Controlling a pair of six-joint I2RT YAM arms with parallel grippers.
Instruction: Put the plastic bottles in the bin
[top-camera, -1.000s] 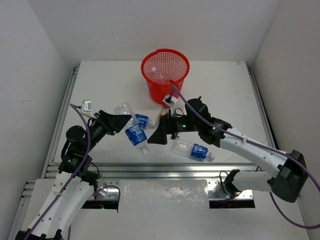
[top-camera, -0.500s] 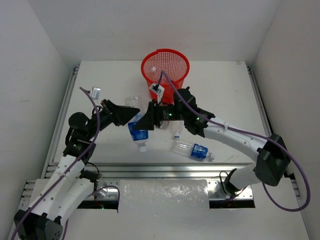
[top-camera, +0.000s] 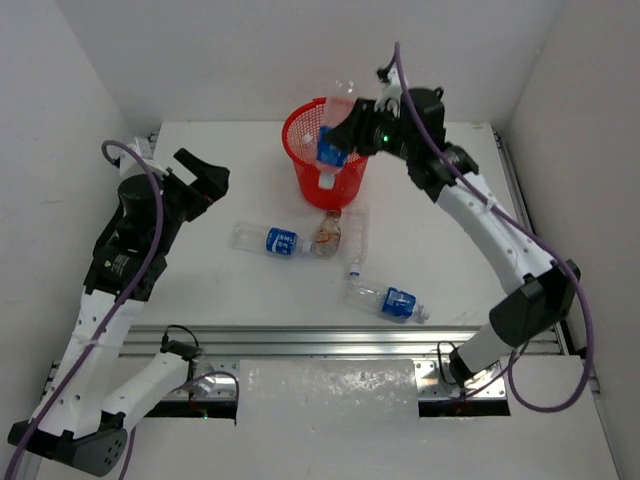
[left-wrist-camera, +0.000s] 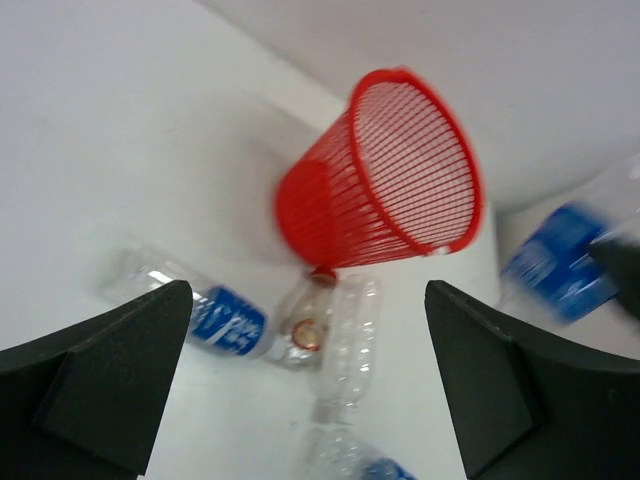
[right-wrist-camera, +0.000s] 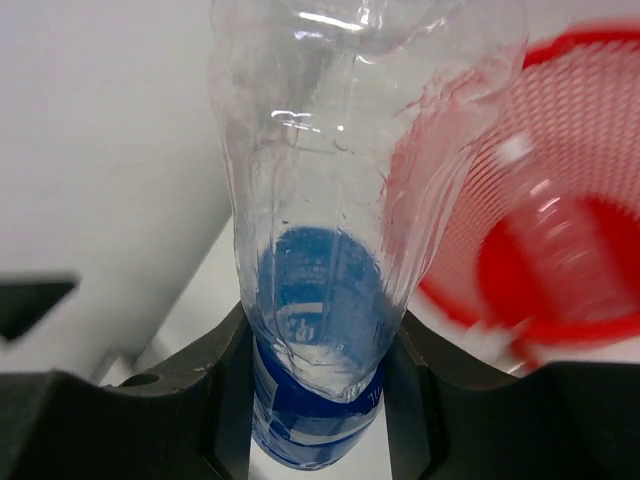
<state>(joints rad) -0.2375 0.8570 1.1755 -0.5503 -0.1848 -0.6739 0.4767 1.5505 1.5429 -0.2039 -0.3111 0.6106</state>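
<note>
White bench (top-camera: 450, 200) under white walls: my right jaws clamp a blue-labelled bottle (top-camera: 331, 150) cap-down above the red mesh bin (top-camera: 305, 180) rim, my left jaws hang wide and empty; next, I judge, centre it over the mouth and let go.

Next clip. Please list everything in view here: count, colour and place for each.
basket: one, red mesh, back middle of the table.
held bottle: one, clear, blue label, cap down over the basket.
blue-label bottles: two, clear, lying on the table, left and near right.
brown-label bottle: one, clear, lying in front of the basket.
plain bottle: one, clear, beside the brown-label bottle.
table: one, white.
left tool: open, empty, above the left side.
right tool: shut on the held bottle.
</note>
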